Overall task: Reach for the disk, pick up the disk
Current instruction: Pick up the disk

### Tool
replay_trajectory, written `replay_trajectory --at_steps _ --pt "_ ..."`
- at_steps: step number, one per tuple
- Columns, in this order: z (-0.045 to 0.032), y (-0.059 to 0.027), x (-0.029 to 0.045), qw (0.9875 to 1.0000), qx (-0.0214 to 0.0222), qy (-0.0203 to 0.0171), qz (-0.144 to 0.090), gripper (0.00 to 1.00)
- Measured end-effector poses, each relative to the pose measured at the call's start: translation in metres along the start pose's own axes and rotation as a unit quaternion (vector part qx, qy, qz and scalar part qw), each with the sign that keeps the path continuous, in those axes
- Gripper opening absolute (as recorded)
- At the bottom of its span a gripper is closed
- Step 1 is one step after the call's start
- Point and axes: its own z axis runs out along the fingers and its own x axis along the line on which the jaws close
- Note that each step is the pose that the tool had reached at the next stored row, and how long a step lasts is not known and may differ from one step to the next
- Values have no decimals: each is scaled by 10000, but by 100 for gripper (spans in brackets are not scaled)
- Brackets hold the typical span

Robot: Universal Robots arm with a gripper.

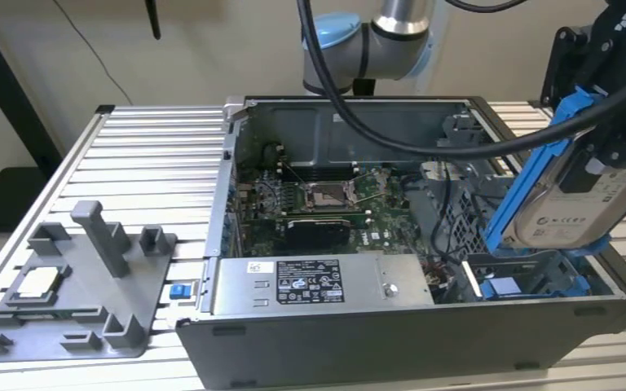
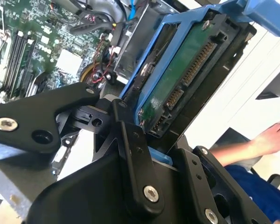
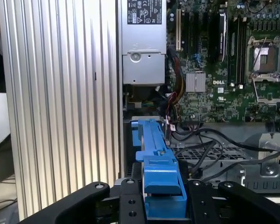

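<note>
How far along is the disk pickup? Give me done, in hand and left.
Done: the reach and the grab. In the exterior view the disk, in its blue bracket, hangs tilted above the open computer case, clear of the blue bay below it.
In hand: the gripper is clamped on the bracket's blue end in both wrist views.
Left: nothing of the pickup shows as unfinished.

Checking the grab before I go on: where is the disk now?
In the exterior view, the disk hangs tilted in the gripper at that view's right, above the open computer case.
</note>
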Motion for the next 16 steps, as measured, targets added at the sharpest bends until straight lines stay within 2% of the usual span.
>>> replay_trajectory --at_steps 5,8,11,14,16 --pt "74 -28 25 10000 1 0 0 0" --pt "78 -28 24 10000 1 0 -26 0" --pt "81 -28 24 9998 2 -10 -190 0" --pt "81 -28 23 9997 2 -42 -257 0" --pt "81 -28 23 9996 1 -83 -256 0"
